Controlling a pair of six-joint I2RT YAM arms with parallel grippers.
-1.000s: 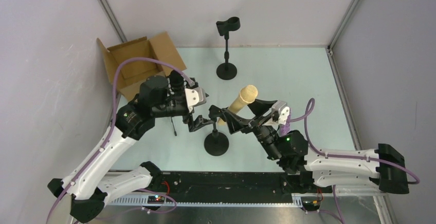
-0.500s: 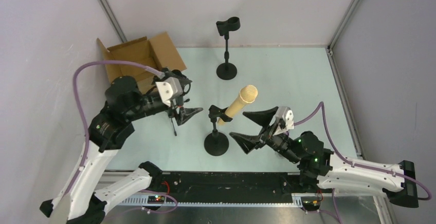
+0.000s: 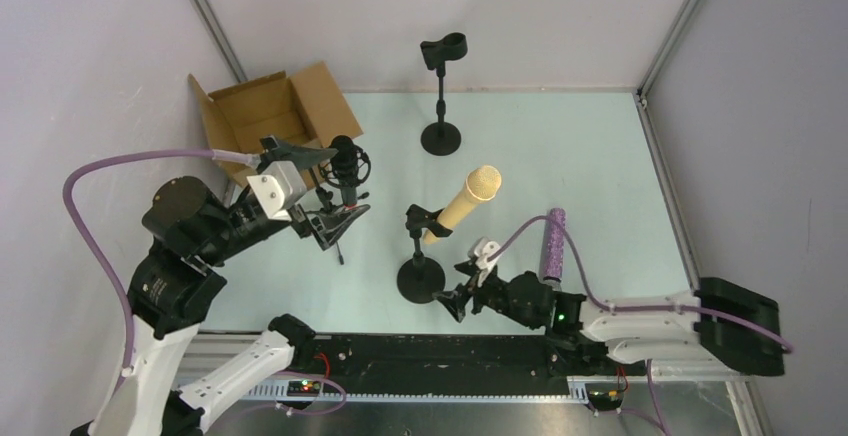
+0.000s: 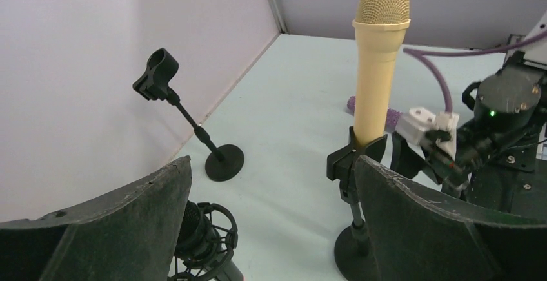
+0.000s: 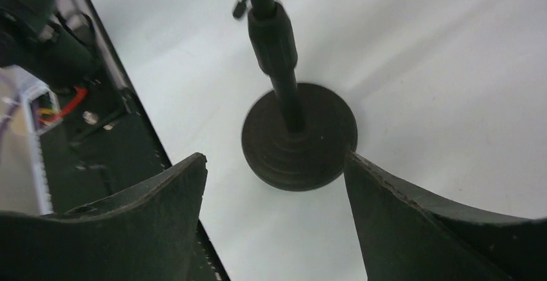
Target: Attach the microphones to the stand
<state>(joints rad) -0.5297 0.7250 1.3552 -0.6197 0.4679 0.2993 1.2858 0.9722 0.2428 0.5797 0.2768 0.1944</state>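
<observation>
**Mounted:** cream microphone (image 3: 465,199), clipped at a slant in the middle stand (image 3: 420,279), near the centre of the table (image 3: 560,156). One done.

**Loose:** purple microphone (image 3: 552,246), flat on the table at 4 o'clock from the middle stand, in no holder. Left to do.

**Vacant:** rear stand (image 3: 441,139) at 12 o'clock, clip bare, probably the next destination.

**Occupied:** dark ringed cradle (image 3: 346,163) at 9 o'clock, just beside the left claw; a black microphone sits in it.

**Left claw** (image 4: 272,165): spread wide, holding nothing, raised at 9 o'clock and facing the mounted microphone.

**Right claw** (image 5: 276,158): fingers apart, nothing between them, low at 5 o'clock by the middle stand's base.

**Sundry:** cardboard box (image 3: 262,116), flaps open, at 10 o'clock.

**Progress, as judged:** roughly a third to a half.
</observation>
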